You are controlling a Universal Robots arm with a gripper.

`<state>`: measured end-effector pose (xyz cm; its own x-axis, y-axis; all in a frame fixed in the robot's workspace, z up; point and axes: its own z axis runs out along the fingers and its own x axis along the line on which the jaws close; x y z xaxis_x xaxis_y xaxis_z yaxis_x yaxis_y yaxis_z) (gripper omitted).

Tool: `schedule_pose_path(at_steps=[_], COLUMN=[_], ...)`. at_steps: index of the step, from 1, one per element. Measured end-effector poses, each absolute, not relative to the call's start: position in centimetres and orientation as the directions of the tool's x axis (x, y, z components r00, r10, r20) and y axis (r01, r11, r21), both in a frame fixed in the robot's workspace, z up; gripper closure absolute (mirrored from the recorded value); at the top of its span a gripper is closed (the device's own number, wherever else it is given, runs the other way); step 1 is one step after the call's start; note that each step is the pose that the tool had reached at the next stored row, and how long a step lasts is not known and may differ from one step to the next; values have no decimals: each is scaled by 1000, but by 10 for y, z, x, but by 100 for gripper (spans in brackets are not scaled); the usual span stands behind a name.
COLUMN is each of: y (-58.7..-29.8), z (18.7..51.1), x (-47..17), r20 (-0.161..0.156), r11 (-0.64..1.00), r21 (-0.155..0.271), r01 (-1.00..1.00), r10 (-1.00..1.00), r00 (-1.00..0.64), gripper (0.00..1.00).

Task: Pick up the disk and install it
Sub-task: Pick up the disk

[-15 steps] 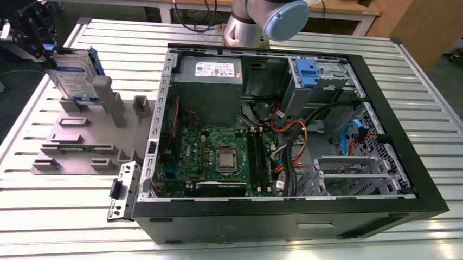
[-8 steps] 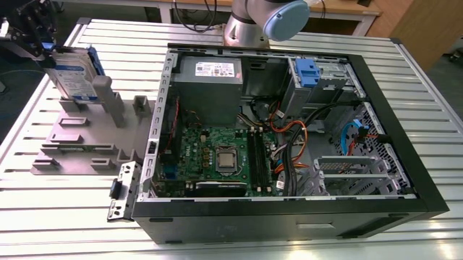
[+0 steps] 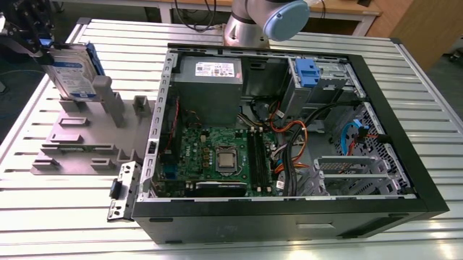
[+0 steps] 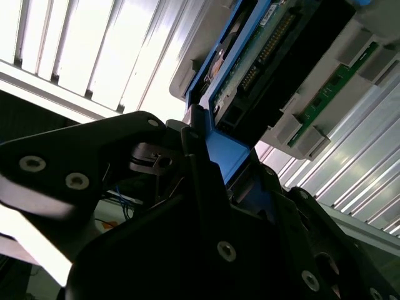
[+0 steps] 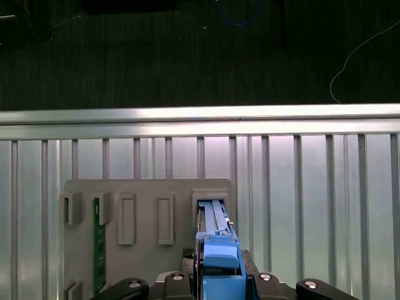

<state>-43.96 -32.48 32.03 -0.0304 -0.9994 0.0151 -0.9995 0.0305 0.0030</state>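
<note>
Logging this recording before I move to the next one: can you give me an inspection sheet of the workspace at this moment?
Surface: ribbed metal table.
Job's things: disk on edge in the grey holder; open computer case beside it.
Clutter: green circuit strip slotted in the holder.
Grippers: hand shut on the disk's blue rail.
Cables: orange, blue and black cables inside the case.
Surroundings: dark floor, wooden furniture beyond the table.

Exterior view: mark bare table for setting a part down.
Free: table in front of the grey fixture, and at the exterior view's right of the computer case. Crowded: where the end effector grips the disk.
</note>
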Motion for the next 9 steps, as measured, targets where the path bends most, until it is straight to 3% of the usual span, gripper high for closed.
schedule_pose_path(at_steps=[9], y=[-325], z=[323], x=[-440], r20=[15], r11=[30], r21=[3], r01=[-1000], r10=[-999], r00=[-30], gripper=[64])
